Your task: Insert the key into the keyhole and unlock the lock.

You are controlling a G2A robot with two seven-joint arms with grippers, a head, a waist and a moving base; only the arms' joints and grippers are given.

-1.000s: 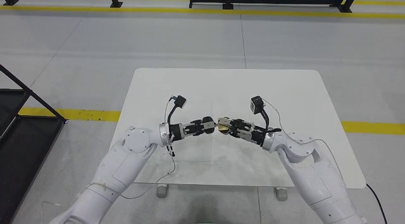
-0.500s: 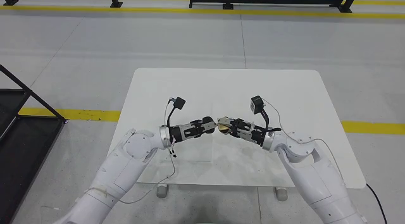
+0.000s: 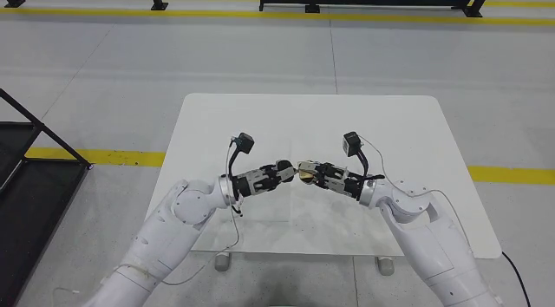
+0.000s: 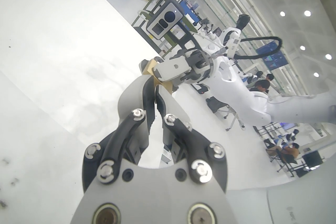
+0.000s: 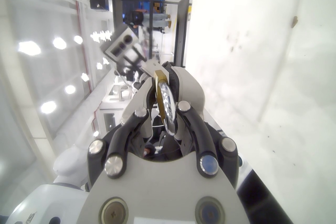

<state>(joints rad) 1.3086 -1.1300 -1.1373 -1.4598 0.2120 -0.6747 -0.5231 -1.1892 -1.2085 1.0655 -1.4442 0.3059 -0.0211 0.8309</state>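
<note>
Above the middle of the white table [image 3: 390,125] the two grippers meet tip to tip. My right gripper [image 3: 306,171] is shut on a brass padlock [image 5: 164,100] with a silver shackle, which lies between its fingers. The lock's brass body [image 4: 147,68] faces my left gripper [image 4: 153,80]. The left gripper's fingers are pressed together right at the lock, with the key hidden between their pads. In the top view the left gripper [image 3: 288,168] comes in from the left and touches the lock [image 3: 300,169].
The tabletop under and around the arms is bare apart from a few small specks. A black rack [image 3: 17,160] stands off the table's left side. Yellow floor lines and blue panels lie beyond the far edge.
The left arm's elbow and forearm have shifted slightly. Both grippers stay tip to tip at the lock.
</note>
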